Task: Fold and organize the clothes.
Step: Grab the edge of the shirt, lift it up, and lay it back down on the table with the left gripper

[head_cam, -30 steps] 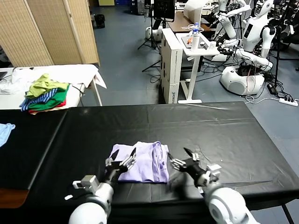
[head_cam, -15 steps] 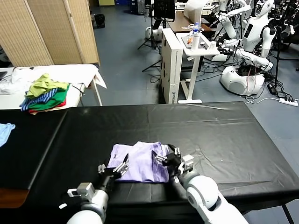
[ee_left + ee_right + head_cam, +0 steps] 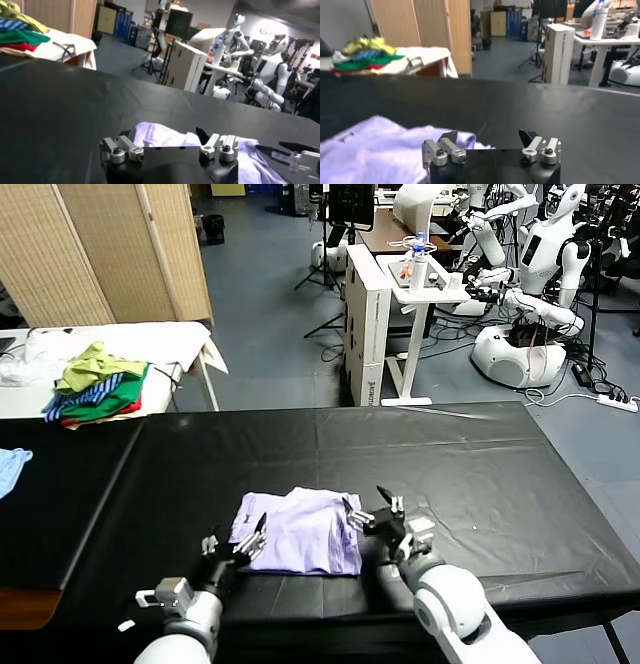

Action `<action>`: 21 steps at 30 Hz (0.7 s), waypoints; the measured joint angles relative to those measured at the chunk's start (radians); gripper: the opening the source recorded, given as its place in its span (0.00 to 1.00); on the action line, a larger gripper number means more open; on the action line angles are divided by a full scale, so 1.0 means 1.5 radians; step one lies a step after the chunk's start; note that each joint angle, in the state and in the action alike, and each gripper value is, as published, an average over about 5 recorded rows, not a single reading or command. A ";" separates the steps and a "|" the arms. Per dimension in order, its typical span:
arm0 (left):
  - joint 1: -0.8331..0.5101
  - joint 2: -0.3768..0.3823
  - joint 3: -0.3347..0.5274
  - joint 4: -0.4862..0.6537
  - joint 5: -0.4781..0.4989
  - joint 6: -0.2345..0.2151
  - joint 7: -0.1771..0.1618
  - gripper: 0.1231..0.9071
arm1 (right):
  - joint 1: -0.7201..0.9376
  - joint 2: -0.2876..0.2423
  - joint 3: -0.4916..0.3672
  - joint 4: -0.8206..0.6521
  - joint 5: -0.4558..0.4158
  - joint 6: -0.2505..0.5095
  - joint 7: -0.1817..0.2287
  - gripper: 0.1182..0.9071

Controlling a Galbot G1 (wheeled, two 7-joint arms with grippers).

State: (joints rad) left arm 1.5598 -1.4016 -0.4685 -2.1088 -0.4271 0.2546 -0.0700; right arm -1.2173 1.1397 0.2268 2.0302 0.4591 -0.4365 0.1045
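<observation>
While the shirt (image 3: 298, 531) is lying on the near part of the black table (image 3: 470, 474), already bunched into a compact, roughly rectangular bundle, both grippers are sitting low at its two ends with nothing in them. The left gripper (image 3: 243, 543) is hovering at the near left corner of the fabric, jaws spread wide and holding nothing. The right gripper (image 3: 372, 511) is doing the same at the right edge, fingers splayed, released, just beside or maybe brushing the cloth; can't tell which from the head view.

In the left wrist view the shirt (image 3: 165, 141) is showing just past the open fingertips, and in the right wrist view it (image 3: 375, 147) is spreading off to one side of the open jaws, so neither one is pinching anything.

Progress-wise, I'm guessing this is pretty far in. The shirt looks folded over itself at least once, sleeves not sticking out anywhere I can see. It's still a bit lumpy though, with a raised ridge near the right end and a wrinkly top edge, so I'd say another fold or some tidying is probably left, plus whatever "organize" means here.

Over on the white side table (image 3: 190, 334) a pile of green, striped and red garments (image 3: 98, 389) is sitting well apart from all this.
</observation>
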 joint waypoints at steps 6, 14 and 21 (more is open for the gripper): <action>-0.017 0.002 -0.032 0.042 -0.057 -0.018 0.026 1.00 | -0.067 -0.030 0.070 0.063 0.012 0.012 -0.005 1.00; -0.028 0.005 -0.058 0.080 -0.162 -0.001 0.029 1.00 | -0.145 -0.030 0.127 0.133 0.012 0.015 -0.005 1.00; -0.037 0.009 -0.059 0.100 -0.197 0.004 0.040 1.00 | -0.172 -0.024 0.141 0.155 0.008 0.015 -0.004 1.00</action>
State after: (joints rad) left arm 1.5048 -1.3883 -0.5571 -1.9588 -0.7219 0.2613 -0.0101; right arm -1.4752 1.1033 0.4387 2.2621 0.4715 -0.4144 0.0986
